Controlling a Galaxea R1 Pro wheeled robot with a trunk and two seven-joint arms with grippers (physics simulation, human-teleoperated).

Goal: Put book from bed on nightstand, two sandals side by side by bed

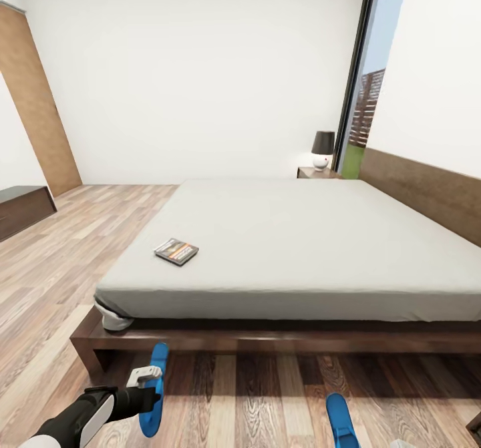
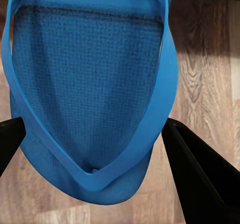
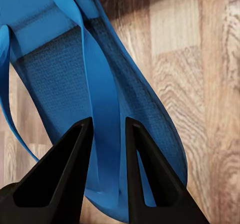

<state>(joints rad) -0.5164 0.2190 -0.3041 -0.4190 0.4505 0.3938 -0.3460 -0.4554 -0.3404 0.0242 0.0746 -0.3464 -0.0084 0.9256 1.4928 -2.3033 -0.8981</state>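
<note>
While the book (image 1: 176, 251) is lying on the grey mattress of the bed (image 1: 280, 341), we are handling two light, floppy sandals over the plank floor (image 1: 267, 401). Our left gripper (image 2: 95, 134) is straddling the left sandal (image 2: 85, 83), jaws apart; our right gripper (image 3: 107, 134) is pinching the right sandal's strap (image 3: 100, 93), the surest hold. No containers are in sight.

The right sandal (image 1: 342, 421) runs off the head view's bottom edge; the book (image 1: 176, 251) cover's lettering is illegible.
</note>
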